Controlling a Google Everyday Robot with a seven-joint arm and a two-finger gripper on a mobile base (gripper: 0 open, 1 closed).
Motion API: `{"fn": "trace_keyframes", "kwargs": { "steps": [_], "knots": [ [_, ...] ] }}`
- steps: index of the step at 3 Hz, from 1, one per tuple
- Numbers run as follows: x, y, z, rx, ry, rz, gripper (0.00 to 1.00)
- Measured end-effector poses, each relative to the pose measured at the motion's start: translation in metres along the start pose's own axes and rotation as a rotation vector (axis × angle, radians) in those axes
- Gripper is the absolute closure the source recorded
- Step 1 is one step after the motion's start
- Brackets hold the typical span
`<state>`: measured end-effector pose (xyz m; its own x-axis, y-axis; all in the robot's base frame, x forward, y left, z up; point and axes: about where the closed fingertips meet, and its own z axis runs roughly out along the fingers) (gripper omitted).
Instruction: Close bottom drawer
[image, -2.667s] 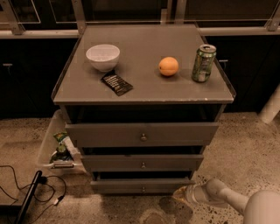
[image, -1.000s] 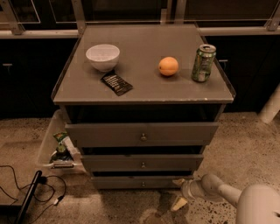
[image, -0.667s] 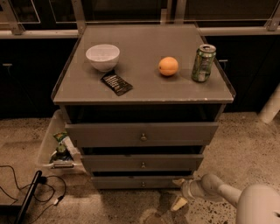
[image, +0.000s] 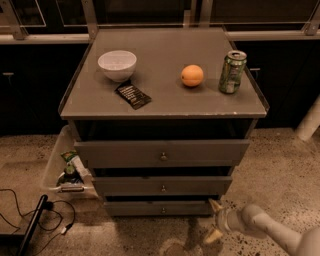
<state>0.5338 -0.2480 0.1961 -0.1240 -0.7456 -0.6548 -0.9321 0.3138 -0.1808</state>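
A: Position of the bottom drawer (image: 150, 208)?

B: Lowest of three, down at floor level beneath the desk's front edge. Its slim front panel sits under the middle drawer (image: 200, 185), with a small round knob (image: 163, 210) at its centre. A dark gap shows above the panel. Cannot tell whether it is fully in.

A: Gripper (image: 214, 220)?

B: Low, below the desk's front right corner, just beside the right end of the bottom drawer front. Released: two pale fingers (image: 216, 205) spread apart, one above the other, grasping nothing. The upper finger is close against the panel's end; contact cannot be judged. The arm (image: 260, 226) runs off toward the lower right.

A: Desk (image: 165, 107) top?

B: White bowl (image: 117, 64) toward the back left corner. Black packet (image: 133, 95) just in front of it, lying flat. Orange (image: 192, 75) right of centre. Green can (image: 232, 71) upright near the right edge, close beside the orange but apart from it.

A: Floor?

B: Clear bin (image: 51, 167) against the desk's left side, odds and ends inside. Black cable (image: 20, 212) trailing further left.
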Motion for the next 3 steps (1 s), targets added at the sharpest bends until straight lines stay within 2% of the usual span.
{"fn": "trace_keyframes", "kwargs": {
  "steps": [1, 2, 3],
  "knots": [
    [0.023, 0.045, -0.042, 0.075, 0.037, 0.008, 0.0],
    [0.037, 0.099, -0.079, 0.103, 0.046, 0.014, 0.0],
    [0.041, 0.108, -0.081, 0.102, 0.043, 0.032, 0.0]
  ]
}}
